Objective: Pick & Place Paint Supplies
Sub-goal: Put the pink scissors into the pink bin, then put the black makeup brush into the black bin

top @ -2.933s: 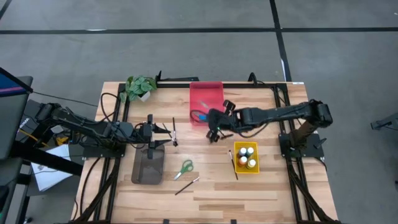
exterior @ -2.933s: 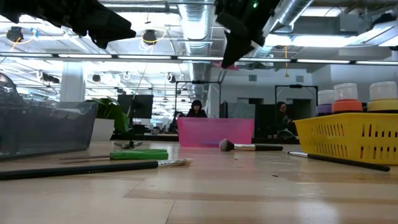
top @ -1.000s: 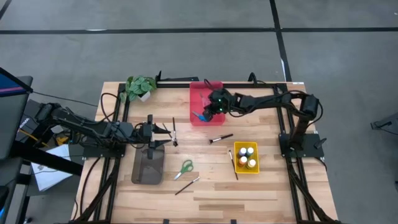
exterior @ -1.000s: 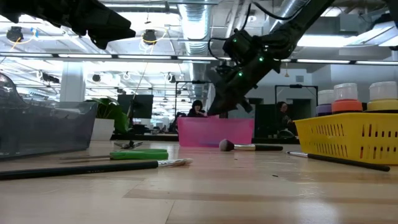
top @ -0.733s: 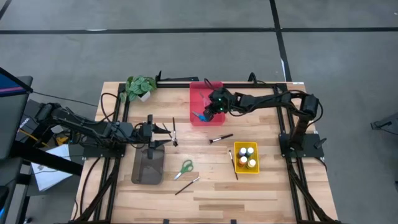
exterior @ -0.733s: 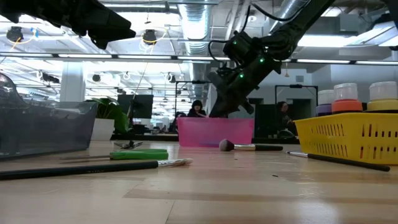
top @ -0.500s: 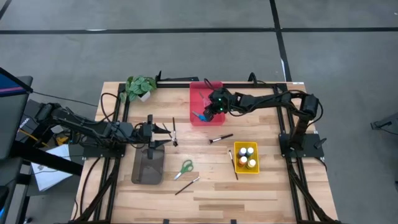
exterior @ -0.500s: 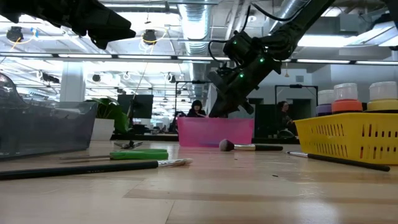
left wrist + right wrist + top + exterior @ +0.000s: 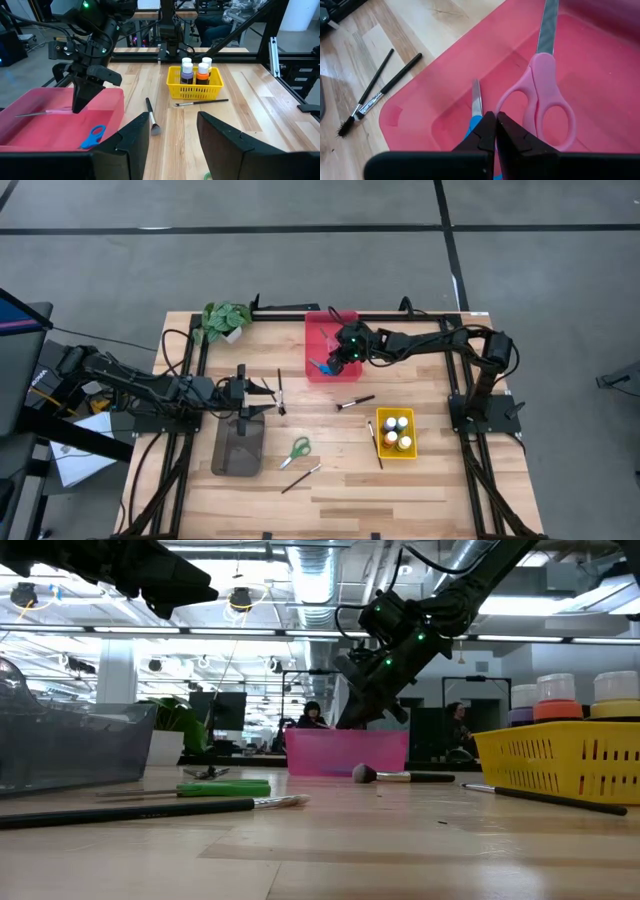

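Table (image 9: 330,480) of pale wood planks carries everything, with both dark arms reaching in from its sides. The right arm stretches far across from its base, wrist angled down, so that the right end effector (image 9: 338,360) hangs over the red tray (image 9: 322,327); its fingers (image 9: 485,132) are pressed together and hold pink-handled scissors. The left arm lies level, and the left end effector (image 9: 268,395) is poised high above the table with its fingers (image 9: 134,137) spread partway, empty.

From above, the red tray shows only parts of two pairs of scissors, but the right wrist view looks straight into it: pink-handled scissors (image 9: 544,100) are held above its floor, with blue-handled scissors (image 9: 476,112) beside them, mostly hidden behind the fingertips. The left wrist view shows both pairs too, and that the right end effector holds the pink pair over the tray.

The yellow basket (image 9: 381,442) holds the paint bottles (image 9: 396,432); the low view shows their caps rising above its rim. A thin brush (image 9: 376,446) lies just beside the basket, and a stubby brush (image 9: 354,402) lies between basket and red tray. Green-handled scissors (image 9: 296,450) and another brush (image 9: 300,477) lie near the grey tray, and two more brushes (image 9: 281,392) are just beyond the left end effector. A potted plant (image 9: 226,320) stands at the far corner.
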`<state>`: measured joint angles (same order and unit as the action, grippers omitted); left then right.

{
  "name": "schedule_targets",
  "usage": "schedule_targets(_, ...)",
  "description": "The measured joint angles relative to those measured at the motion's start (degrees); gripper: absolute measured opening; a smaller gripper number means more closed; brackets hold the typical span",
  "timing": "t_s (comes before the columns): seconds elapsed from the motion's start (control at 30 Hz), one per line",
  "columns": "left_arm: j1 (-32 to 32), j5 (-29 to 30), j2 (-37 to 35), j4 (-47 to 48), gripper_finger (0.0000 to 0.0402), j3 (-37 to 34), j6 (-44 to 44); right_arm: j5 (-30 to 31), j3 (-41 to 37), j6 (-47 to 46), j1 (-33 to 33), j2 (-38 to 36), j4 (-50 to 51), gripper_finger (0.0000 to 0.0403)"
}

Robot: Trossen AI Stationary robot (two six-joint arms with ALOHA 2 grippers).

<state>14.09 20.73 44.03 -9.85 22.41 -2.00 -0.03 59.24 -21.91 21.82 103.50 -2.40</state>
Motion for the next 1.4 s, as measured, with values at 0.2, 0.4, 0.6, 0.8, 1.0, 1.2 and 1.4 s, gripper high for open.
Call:
schedule_targets(0.2,0.0,0.0,0.0,0.0,0.0158,0.0,0.0,0.0,0.0,0.0,0.0,0.0,0.0,0.0014)
schedule_targets(0.4,0.0,0.0,0.0,0.0,0.0158,0.0,0.0,0.0,0.0,0.0,0.0,0.0,0.0,0.0045)
schedule_targets(0.6,0.0,0.0,0.0,0.0,0.0158,0.0,0.0,0.0,0.0,0.0,0.0,0.0,0.0,0.0056)
schedule_targets(0.8,0.0,0.0,0.0,0.0,0.0158,0.0,0.0,0.0,0.0,0.0,-0.1,0.0,-0.4,0.0057)
schedule_targets(1.0,0.0,0.0,0.0,0.0,0.0158,0.0,0.0,-0.2,0.0,0.1,-0.6,0.0,-0.9,0.0057)
schedule_targets(1.2,0.0,0.0,0.0,0.0,0.0158,0.0,0.0,-7.6,0.0,3.3,-2.4,0.0,-1.8,0.0057)
schedule_targets(1.4,0.0,0.0,0.0,0.0,0.0158,0.0,0.0,-27.7,0.0,3.9,-6.6,-0.4,-5.0,0.0057)
